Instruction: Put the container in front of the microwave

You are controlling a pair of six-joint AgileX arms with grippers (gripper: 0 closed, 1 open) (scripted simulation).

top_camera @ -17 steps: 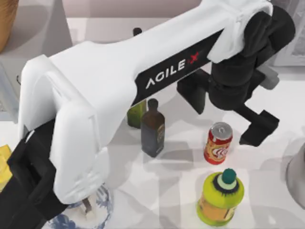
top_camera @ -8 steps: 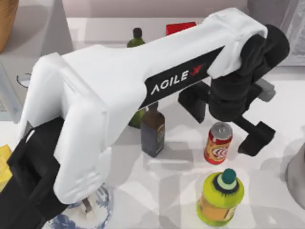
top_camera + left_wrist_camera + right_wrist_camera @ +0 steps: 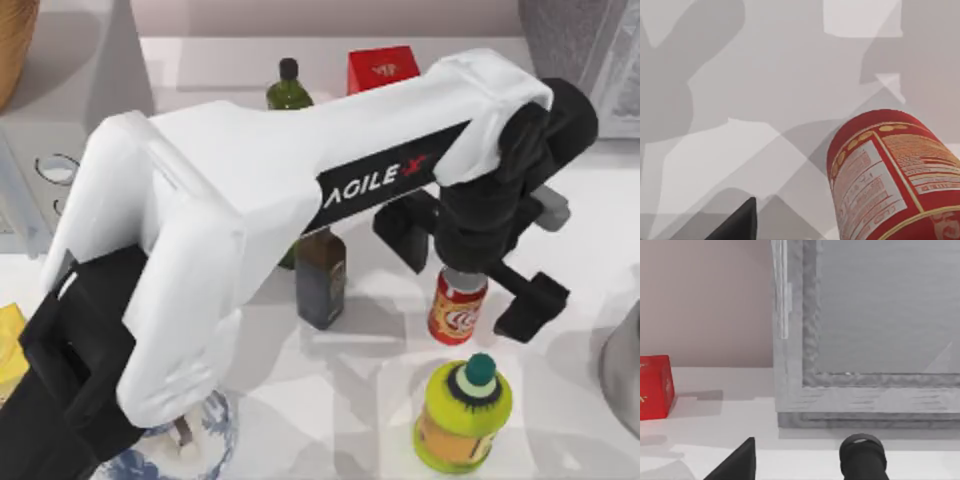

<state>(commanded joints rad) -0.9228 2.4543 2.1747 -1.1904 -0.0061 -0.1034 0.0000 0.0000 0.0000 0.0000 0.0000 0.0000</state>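
Can [image 3: 457, 309] stands upright between the left gripper's [image 3: 466, 266] wide-spread fingers.

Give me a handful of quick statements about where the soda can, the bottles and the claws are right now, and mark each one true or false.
1. The soda can stands upright on the table. True.
2. The left claw is open, its fingers on either side of the can. True.
3. The can is lying on its side beside the yellow-green jar. False: it is upright, and the jar stands apart from it, nearer the camera.
4. The dark brown bottle is to the can's left in the top view. True.
5. The red box sits right beside the can. False: the red box is far back, near the green bottle.
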